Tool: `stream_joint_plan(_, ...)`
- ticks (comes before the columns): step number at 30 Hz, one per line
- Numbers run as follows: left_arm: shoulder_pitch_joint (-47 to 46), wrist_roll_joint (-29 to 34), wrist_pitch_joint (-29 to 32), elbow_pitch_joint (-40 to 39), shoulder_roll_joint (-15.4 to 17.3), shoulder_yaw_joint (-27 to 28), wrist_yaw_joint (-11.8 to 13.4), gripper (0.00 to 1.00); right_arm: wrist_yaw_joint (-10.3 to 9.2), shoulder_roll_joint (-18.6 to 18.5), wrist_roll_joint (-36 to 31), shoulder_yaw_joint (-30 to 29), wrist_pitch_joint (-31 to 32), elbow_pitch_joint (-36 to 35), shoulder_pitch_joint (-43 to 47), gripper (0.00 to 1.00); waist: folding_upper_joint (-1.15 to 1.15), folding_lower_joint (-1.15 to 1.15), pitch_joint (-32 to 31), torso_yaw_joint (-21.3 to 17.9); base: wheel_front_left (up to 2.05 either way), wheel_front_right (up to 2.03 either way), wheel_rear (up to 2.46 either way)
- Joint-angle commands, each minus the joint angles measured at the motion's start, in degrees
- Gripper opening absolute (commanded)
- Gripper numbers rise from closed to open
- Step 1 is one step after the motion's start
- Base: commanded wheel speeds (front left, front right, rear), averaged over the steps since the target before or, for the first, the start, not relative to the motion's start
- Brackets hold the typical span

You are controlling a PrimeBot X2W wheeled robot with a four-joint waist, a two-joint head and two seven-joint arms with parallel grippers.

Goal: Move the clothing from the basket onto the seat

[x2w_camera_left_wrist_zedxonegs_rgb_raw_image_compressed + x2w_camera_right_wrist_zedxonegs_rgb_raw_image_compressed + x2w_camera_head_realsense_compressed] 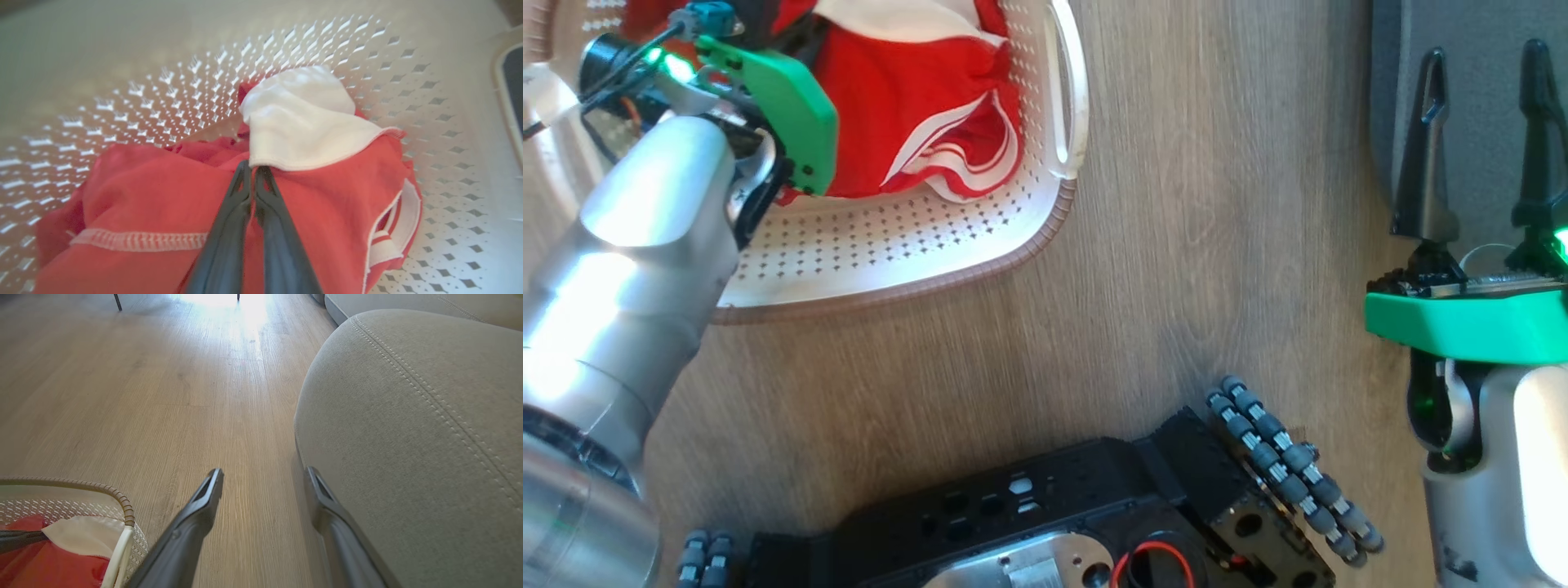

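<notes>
The basket point(890, 237) stands on the floor at the upper left, and its brown rim point(122, 498) shows in the right wrist view. The clothing lies inside it: red fabric with white trim point(915, 90) point(163, 192) and a white cloth point(302, 118) on top. My left gripper point(253, 166) reaches down into the basket. Its fingers are shut, pinching the clothing where the white cloth's hem meets the red fabric. My right gripper point(1485, 53) point(263, 471) hangs open and holds nothing, at the rounded edge of the grey seat point(1482, 163) point(408, 416).
Bare wood floor point(1217, 204) separates the basket from the seat. My black base with its roller wheel point(1290, 465) sits along the bottom edge. A second grey cushion point(408, 302) and thin furniture legs point(117, 302) stand farther off.
</notes>
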Motion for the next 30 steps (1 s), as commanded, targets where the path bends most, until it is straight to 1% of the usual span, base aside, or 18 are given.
stream_joint_plan(1,0.12,-0.63,-1.12,-1.46,0.76,0.06,-0.35,0.00,0.40,0.00,-0.15,0.45,-0.27,-1.08,1.90,1.00,0.00,-0.01,-1.46,1.04,0.00,0.00,0.00)
stream_joint_plan(7,2.53,-3.49,-3.70,-4.07,0.61,-0.89,-0.35,0.00,0.40,-0.20,-1.56,0.33,-0.27,0.49,1.44,1.00,0.00,-0.01,-7.02,4.00,0.00,0.00,0.00)
stream_joint_plan(15,7.68,-6.73,-5.66,-7.07,0.88,0.83,-0.35,0.00,0.40,-2.87,-1.36,-0.69,-0.27,3.25,2.28,1.00,0.00,-0.01,-17.33,8.83,0.00,0.00,0.00)
stream_joint_plan(18,10.51,-7.62,-5.85,-7.97,1.13,2.86,-0.27,0.00,0.40,-3.92,-1.08,-0.84,-0.27,4.37,3.46,1.00,0.00,-0.01,-21.66,10.34,0.00,0.00,0.00)
stream_joint_plan(22,14.99,-7.49,-5.89,-11.63,1.67,6.91,0.54,0.00,0.40,-5.36,-0.42,-1.19,-0.27,5.95,5.27,1.00,0.00,-0.01,-27.39,12.30,0.00,0.00,0.00)
stream_joint_plan(23,14.99,-7.49,-5.89,-11.63,1.67,6.91,0.54,0.00,0.40,-5.36,-0.42,-1.19,-0.27,5.95,5.27,1.00,0.00,-0.01,-27.39,12.30,0.00,0.00,0.00)
stream_joint_plan(30,24.15,-5.80,-5.91,-19.59,3.86,13.46,3.10,0.00,0.40,-7.00,0.93,-0.72,-0.27,8.24,8.67,1.00,0.00,-0.01,-36.36,14.92,0.00,0.00,0.00)
